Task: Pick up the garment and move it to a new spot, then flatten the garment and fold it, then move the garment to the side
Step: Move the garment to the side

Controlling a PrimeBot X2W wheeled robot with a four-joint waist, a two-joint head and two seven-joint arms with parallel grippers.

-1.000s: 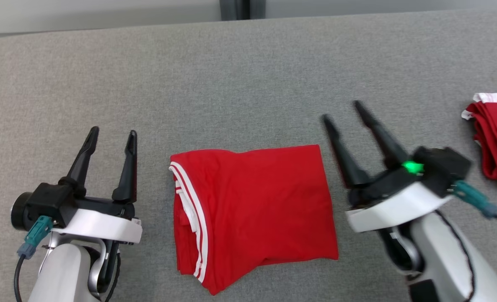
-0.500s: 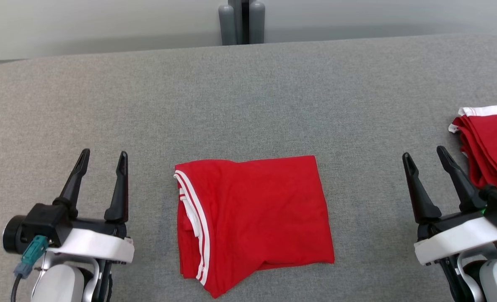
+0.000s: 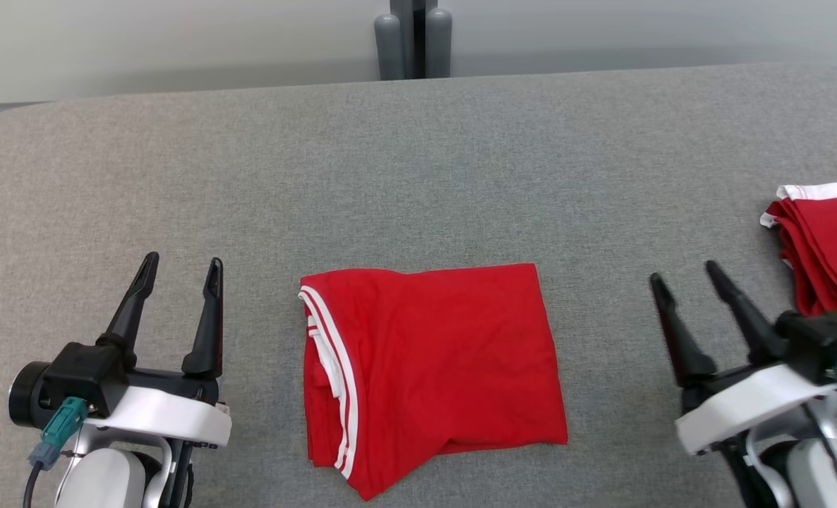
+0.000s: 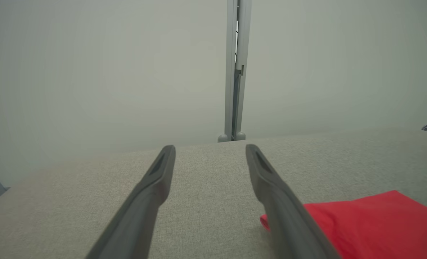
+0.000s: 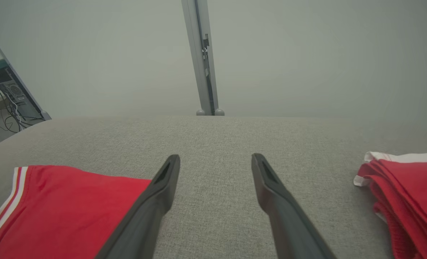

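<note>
The garment [image 3: 432, 367] is red with white stripes along its left edge and lies folded into a rough rectangle on the grey table [image 3: 418, 169], front centre. It shows at the lower right [image 4: 372, 226] in the left wrist view and at the lower left [image 5: 62, 208] in the right wrist view. My left gripper [image 3: 182, 264] stands open to the garment's left, apart from it, with nothing between its fingers [image 4: 210, 147]. To the garment's right my right gripper [image 3: 683, 274] is open and empty too, its fingers [image 5: 215, 156] pointing over bare fabric.
A stack of other folded red garments with white trim [image 3: 828, 247] lies at the table's right edge, close to my right gripper; it is also at the right [image 5: 408, 194] in the right wrist view. A grey post [image 3: 413, 39] stands behind the far edge.
My right gripper drew away from the garment's right edge, to the right and toward the front. The head camera tilted, shifting the picture. The left gripper and the garment stayed put.
</note>
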